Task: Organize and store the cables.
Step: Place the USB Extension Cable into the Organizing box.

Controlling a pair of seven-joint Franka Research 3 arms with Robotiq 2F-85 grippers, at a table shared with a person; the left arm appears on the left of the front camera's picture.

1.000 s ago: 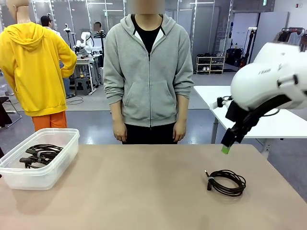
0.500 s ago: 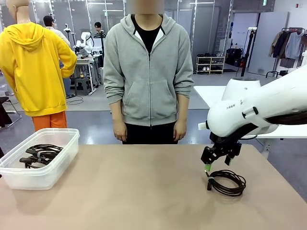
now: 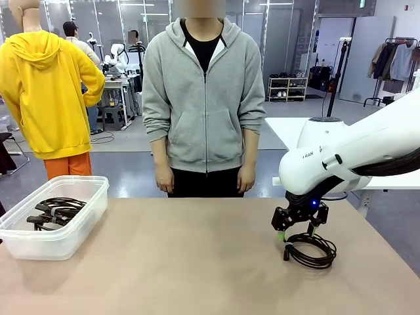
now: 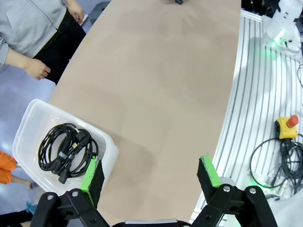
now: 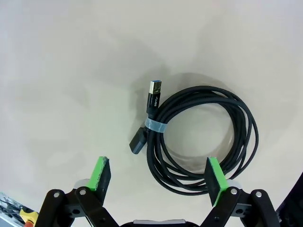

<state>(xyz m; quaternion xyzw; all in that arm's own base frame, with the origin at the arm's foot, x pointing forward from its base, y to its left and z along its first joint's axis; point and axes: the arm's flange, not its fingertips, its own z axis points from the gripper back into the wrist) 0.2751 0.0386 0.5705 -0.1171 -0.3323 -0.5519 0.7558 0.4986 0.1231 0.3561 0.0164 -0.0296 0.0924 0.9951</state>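
A coiled black cable point(image 3: 310, 250) lies on the tan table point(image 3: 197, 262) at the right; in the right wrist view the same cable point(image 5: 199, 137) has a tie band and a USB plug pointing up. My right gripper point(image 3: 292, 228) hangs open just above the coil's near-left edge, its green pads point(image 5: 101, 172) spread to either side of the coil. Other coiled cables point(image 3: 56, 211) rest in the clear plastic bin point(image 3: 79, 226) at the left, also seen as cables point(image 4: 66, 149) from the left wrist. My left gripper point(image 4: 149, 175) is open, high above the table near the bin point(image 4: 28, 123).
A person in a grey hoodie point(image 3: 203, 98) stands at the far edge with hands down. A second white table point(image 3: 289, 128) stands behind on the right. Beyond the table's near edge lie a ribbed floor rail and a yellow stop button point(image 4: 286, 126).
My right arm has swung down and leftward from high at the right to just over the coiled cable. The bin and its cables have not moved.
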